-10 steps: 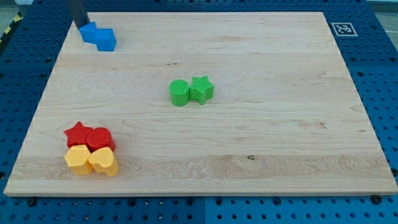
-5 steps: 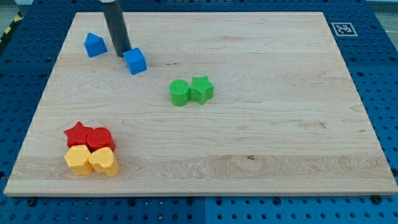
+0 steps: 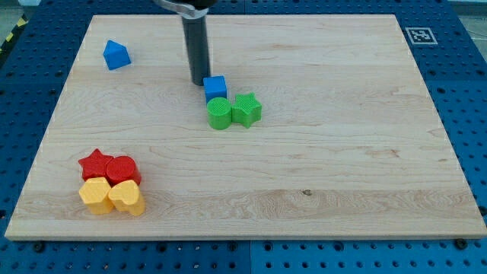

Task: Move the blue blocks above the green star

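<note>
Blue cube sits touching green cylinder, just up-left of green star. Tip rests at cube's left edge. Rig carries no fingers, only rod. Step in hand: first blue block, near done; judged to need nudge rightward. Next: fetch blue house-shaped block, well up-left of star on worktop.

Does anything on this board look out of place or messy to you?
Nothing is damaged or spilled. One oddity: the blue pointed block sits alone near the view's top left, far from the blue cube, which my tip has beside the green cylinder and green star.
</note>
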{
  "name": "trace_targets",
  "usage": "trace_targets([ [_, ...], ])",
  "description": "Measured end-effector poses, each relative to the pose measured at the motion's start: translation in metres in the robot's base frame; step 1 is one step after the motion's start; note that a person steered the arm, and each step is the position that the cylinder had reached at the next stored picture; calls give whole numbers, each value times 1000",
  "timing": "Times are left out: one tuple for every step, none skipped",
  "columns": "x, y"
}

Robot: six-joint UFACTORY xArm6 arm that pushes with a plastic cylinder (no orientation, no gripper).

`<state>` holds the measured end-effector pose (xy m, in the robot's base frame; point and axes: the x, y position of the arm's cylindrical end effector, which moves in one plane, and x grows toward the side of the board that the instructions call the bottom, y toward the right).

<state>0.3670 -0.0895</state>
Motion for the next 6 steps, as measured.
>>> trace_targets([
  [0,-32],
  [7,-29],
  [28,-14],
  [41,15],
  [41,45],
  [41,52],
])
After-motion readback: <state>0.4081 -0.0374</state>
